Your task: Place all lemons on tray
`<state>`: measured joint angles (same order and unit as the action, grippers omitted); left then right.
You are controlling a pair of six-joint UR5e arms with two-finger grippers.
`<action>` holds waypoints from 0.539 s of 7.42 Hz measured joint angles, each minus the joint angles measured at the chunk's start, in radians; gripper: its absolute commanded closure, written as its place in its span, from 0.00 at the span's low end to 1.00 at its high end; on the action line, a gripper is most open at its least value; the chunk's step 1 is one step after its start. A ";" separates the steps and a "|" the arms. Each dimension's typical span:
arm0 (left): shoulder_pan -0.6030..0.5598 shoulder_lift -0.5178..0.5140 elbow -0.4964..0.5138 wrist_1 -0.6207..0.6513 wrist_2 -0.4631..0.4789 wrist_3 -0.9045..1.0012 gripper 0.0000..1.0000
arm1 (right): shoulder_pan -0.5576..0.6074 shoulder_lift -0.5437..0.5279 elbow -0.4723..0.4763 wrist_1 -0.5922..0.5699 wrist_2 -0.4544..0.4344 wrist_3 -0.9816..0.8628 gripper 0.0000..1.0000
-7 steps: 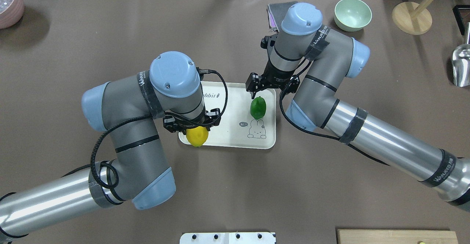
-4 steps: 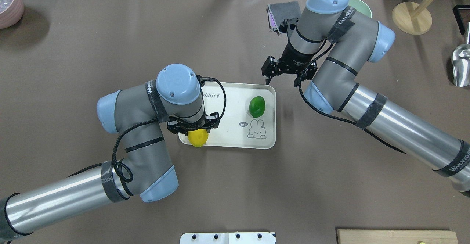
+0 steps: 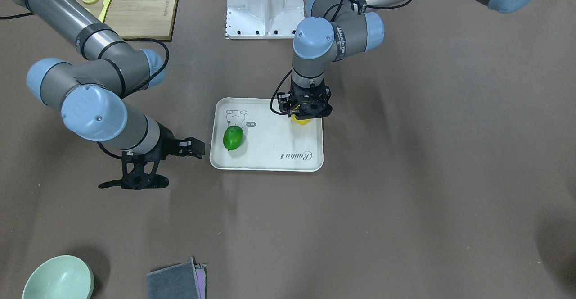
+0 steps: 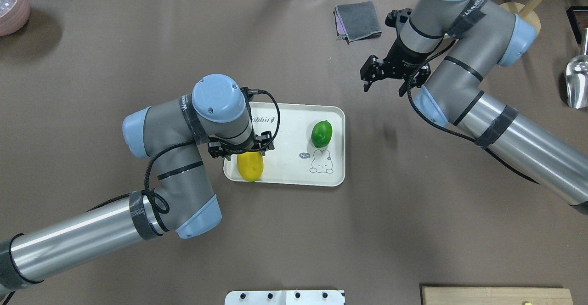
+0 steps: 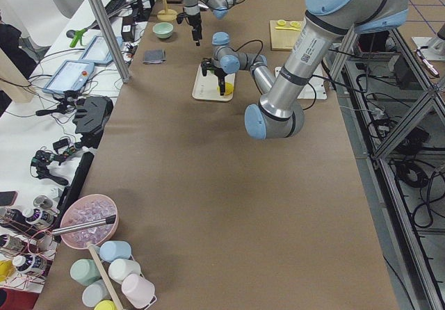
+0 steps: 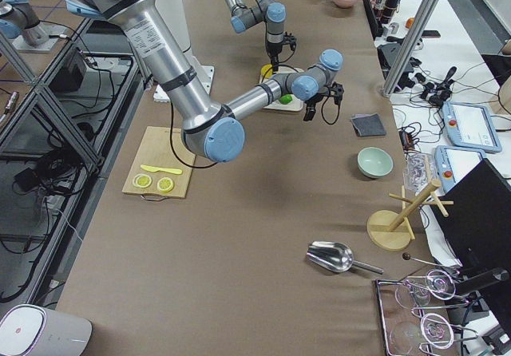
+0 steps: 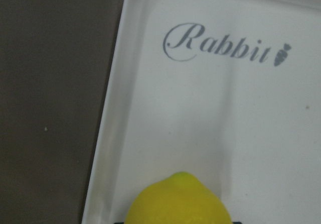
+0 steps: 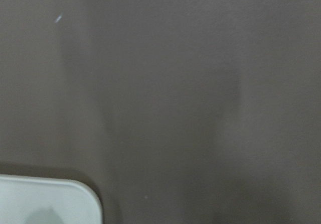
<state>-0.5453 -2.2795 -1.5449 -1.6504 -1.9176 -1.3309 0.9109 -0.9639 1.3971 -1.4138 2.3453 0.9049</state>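
The off-white tray (image 4: 285, 158) with the rabbit drawing lies mid-table and also shows in the front view (image 3: 270, 150). The green lemon (image 4: 321, 133) rests on its right part, free of any gripper. My left gripper (image 4: 242, 151) is over the tray's left end, letting go of the yellow lemon (image 4: 250, 166), which also fills the bottom of the left wrist view (image 7: 178, 199). My right gripper (image 4: 383, 84) is open and empty over bare table, to the right of the tray and beyond it. In the front view it (image 3: 153, 166) is left of the tray.
A grey folded cloth (image 4: 358, 21) lies beyond the right gripper. A mint bowl (image 3: 58, 278), a wooden stand (image 4: 514, 22) and a metal scoop (image 4: 578, 80) are at the far right. A cutting board (image 3: 130, 11) with lemon slices sits near the robot base.
My right gripper has drawn away from the green lemon, up and to the right off the tray. My left gripper has come down and is letting go of the yellow lemon on the tray.
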 measured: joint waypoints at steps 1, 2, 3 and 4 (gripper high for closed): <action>-0.041 -0.002 -0.007 0.011 -0.016 0.023 0.02 | 0.029 -0.032 0.015 -0.003 0.000 -0.045 0.00; -0.087 -0.003 -0.012 0.027 -0.051 0.050 0.02 | 0.061 -0.060 0.025 -0.005 0.001 -0.069 0.00; -0.132 -0.003 -0.014 0.040 -0.092 0.070 0.02 | 0.092 -0.087 0.034 -0.006 0.004 -0.078 0.00; -0.178 0.000 -0.014 0.056 -0.134 0.102 0.02 | 0.125 -0.120 0.046 -0.004 0.009 -0.095 0.00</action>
<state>-0.7230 -2.2791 -1.5584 -1.5942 -2.0518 -1.2292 1.0357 -1.0842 1.4427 -1.4180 2.3539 0.8096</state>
